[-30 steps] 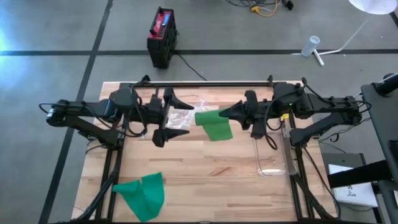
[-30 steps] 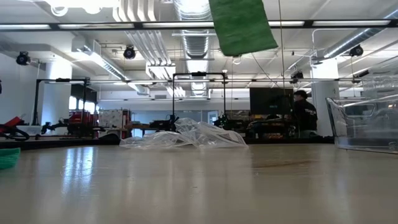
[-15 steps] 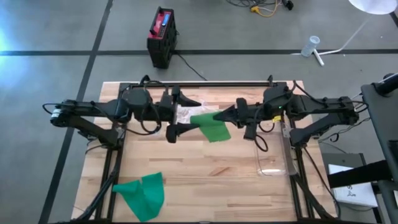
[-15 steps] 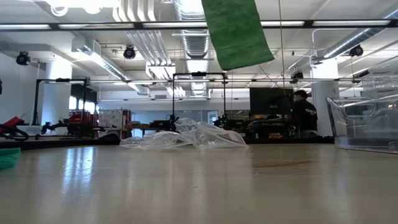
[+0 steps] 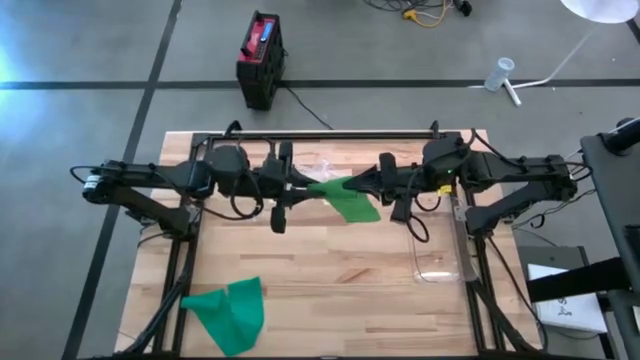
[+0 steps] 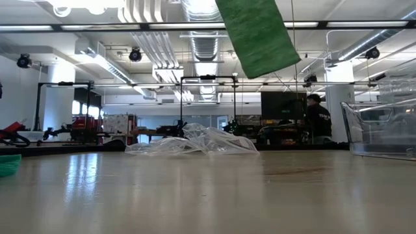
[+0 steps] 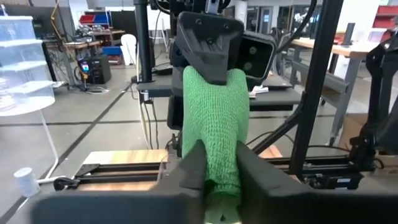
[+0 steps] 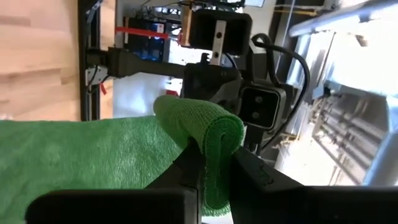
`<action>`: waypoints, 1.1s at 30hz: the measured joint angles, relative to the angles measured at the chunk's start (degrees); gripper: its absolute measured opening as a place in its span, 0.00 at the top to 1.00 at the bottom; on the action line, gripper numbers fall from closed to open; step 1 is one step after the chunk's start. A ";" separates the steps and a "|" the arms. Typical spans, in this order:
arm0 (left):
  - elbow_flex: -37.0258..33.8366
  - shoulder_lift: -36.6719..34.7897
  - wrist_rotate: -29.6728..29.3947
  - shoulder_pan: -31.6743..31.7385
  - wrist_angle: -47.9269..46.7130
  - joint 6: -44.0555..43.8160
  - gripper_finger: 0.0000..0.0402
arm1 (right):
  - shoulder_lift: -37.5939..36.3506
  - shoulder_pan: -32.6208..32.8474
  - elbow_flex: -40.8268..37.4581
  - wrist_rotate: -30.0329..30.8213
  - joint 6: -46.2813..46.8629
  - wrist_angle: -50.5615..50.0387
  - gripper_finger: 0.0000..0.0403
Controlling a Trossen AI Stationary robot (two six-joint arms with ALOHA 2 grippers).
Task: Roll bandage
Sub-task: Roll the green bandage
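Note:
A green bandage (image 5: 350,200) is held in the air over the table's far middle, between my two grippers. My left gripper (image 5: 305,188) comes at it from the table's left and is shut on it. My right gripper (image 5: 362,185) faces it from the right and is shut on the bandage's other end. In the low view a loose flap of the bandage (image 6: 257,36) hangs slanted, high above the tabletop. The left wrist view shows the bandage (image 7: 214,118) as a bunched strip running from my left gripper (image 7: 219,158) to the right gripper's fingers (image 7: 208,43). My left gripper pinches the bunched strip's near end (image 7: 219,177) between its two fingers. The fingers lie level and come from the table's left, along the strip. The bandage is clear of the table. My right gripper (image 8: 208,155) pinches a rolled-over fold of the bandage (image 8: 214,134), several layers thick, between its two fingers. It comes level from the table's right. The rest of the cloth (image 8: 74,155) spreads out to one side, clear of the table.
A second green bandage (image 5: 228,312) lies crumpled at the table's near left. A clear plastic wrapper (image 5: 305,168) lies under the grippers at the far middle. A clear container (image 5: 440,250) stands at the right. A person (image 6: 318,117) stands in the room behind.
My left gripper has moved toward the table's right, up to the bandage, and has shut on its free end. The hanging flap has swung and now slants more toward the right. The right gripper has kept its hold.

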 joint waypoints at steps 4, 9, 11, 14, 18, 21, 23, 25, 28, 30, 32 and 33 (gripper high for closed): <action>0.00 -0.19 -0.22 0.02 0.18 1.01 0.91 | 0.00 0.01 0.00 0.01 4.37 0.61 0.88; 0.00 -0.48 -0.41 0.02 0.27 2.53 0.90 | 0.02 0.15 0.00 0.34 21.10 0.24 0.83; 0.00 -0.78 -0.61 0.08 0.33 3.26 0.93 | 0.02 0.15 0.00 1.57 28.22 0.70 0.82; 0.00 -1.49 -1.02 0.11 0.30 3.67 0.94 | 0.02 0.22 0.02 3.88 34.89 1.48 0.80; -0.02 -2.72 -3.62 0.09 -0.65 6.07 0.94 | -0.07 0.58 0.64 9.98 45.52 1.21 0.75; -0.02 -3.85 -6.52 0.00 -2.93 8.56 0.92 | -0.95 0.81 0.76 11.69 53.49 -2.02 0.67; -0.02 -4.35 -8.11 0.00 -3.83 9.04 0.92 | -1.41 1.31 0.83 11.74 58.20 -4.43 0.61; -0.02 -4.39 -8.35 -0.01 -4.95 10.32 0.93 | -1.51 1.91 0.84 11.47 62.61 -7.18 0.54; -0.02 -4.33 -8.28 -0.18 -7.27 12.93 0.94 | -1.51 2.90 0.70 11.47 67.65 -8.05 0.45; -0.02 -4.33 -8.04 -0.24 -8.40 14.41 0.93 | -1.68 3.70 0.70 11.76 69.78 -7.56 0.40; -0.02 -4.12 -8.02 -0.24 -8.97 15.98 0.92 | -1.61 4.25 0.10 11.65 71.52 -5.28 0.37; -0.02 -3.89 -8.04 -0.35 -8.91 16.82 0.92 | -1.31 4.41 -0.44 11.65 72.32 -3.81 0.35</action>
